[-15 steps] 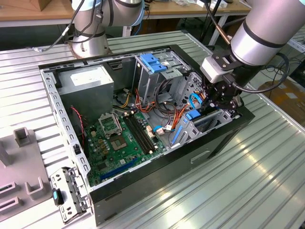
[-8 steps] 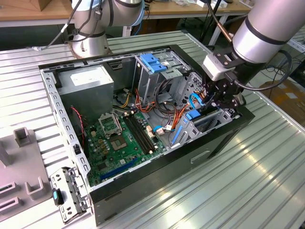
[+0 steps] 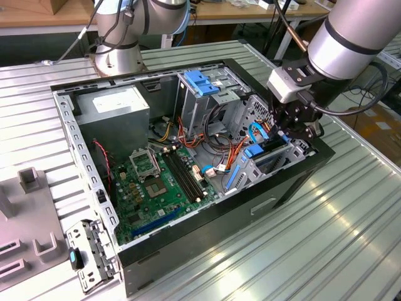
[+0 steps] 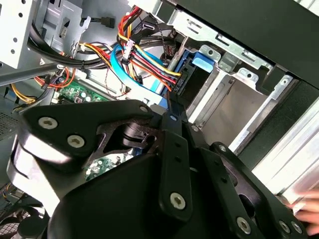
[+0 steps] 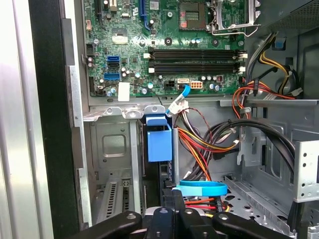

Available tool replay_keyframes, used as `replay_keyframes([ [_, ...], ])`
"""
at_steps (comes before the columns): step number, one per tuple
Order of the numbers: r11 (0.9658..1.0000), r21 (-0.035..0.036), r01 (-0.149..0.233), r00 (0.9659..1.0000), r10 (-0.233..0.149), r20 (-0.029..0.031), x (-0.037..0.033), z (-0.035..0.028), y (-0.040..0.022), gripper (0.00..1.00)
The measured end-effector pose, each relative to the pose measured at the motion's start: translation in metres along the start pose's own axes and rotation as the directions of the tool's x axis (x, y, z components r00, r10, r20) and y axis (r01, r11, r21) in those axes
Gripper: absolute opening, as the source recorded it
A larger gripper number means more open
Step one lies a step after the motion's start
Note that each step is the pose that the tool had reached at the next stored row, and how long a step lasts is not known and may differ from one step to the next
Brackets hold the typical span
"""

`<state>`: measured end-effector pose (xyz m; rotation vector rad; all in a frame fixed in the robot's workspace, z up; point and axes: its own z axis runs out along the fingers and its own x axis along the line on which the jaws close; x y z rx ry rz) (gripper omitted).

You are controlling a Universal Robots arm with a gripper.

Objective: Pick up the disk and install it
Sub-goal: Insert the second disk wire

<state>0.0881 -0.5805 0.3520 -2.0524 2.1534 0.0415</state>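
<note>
Gripper (image 3: 289, 133) hovers inside open computer case (image 3: 188, 248), above the disk (image 3: 266, 150).

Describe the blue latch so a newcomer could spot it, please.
Start at the open computer case. Against its far wall in the exterior view stands a metal drive cage; the blue latch caps it, broad and flat, unlike the thin blue cables.
</note>
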Motion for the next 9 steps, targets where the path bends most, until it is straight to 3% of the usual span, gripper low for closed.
replay_keyframes([
  [9,1.0,-0.0001,0.0,1.0,0.0,0.0,0.0,0.0,0.0,0.11],
])
